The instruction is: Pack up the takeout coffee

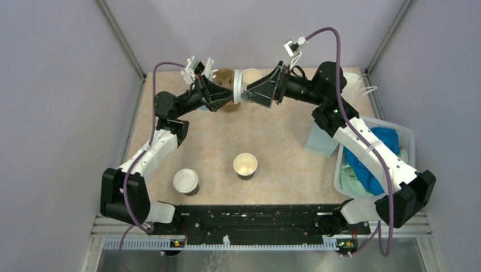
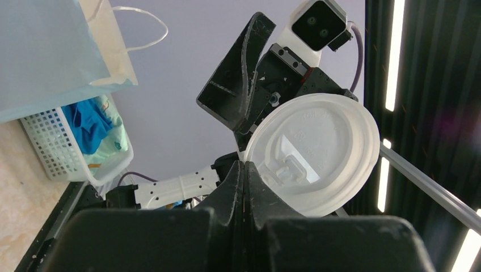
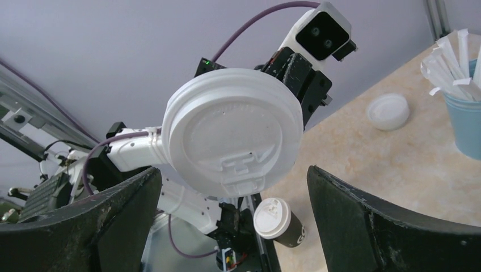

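Note:
One takeout coffee cup (image 1: 185, 182), dark brown with a white lid on, stands near the front left; it shows again as a lidded cup (image 3: 278, 222) in the right wrist view. The other cup (image 1: 245, 166) stands uncovered beside it, cream inside. My left gripper (image 1: 232, 93) is raised at the back, shut on the rim of a loose white lid (image 1: 238, 85), held on edge. From the left wrist view the gripper (image 2: 244, 167) pinches the lid (image 2: 312, 153). My right gripper (image 1: 245, 92) faces it, open, jaws either side of the lid (image 3: 232, 130) without touching.
A white basket (image 1: 409, 139) of blue and green cloths sits at the right edge, with a light blue paper bag beside it. Another lid (image 3: 387, 111) lies on the table near the light blue cup of straws (image 3: 462, 119). More cups (image 1: 251, 73) stand at the back.

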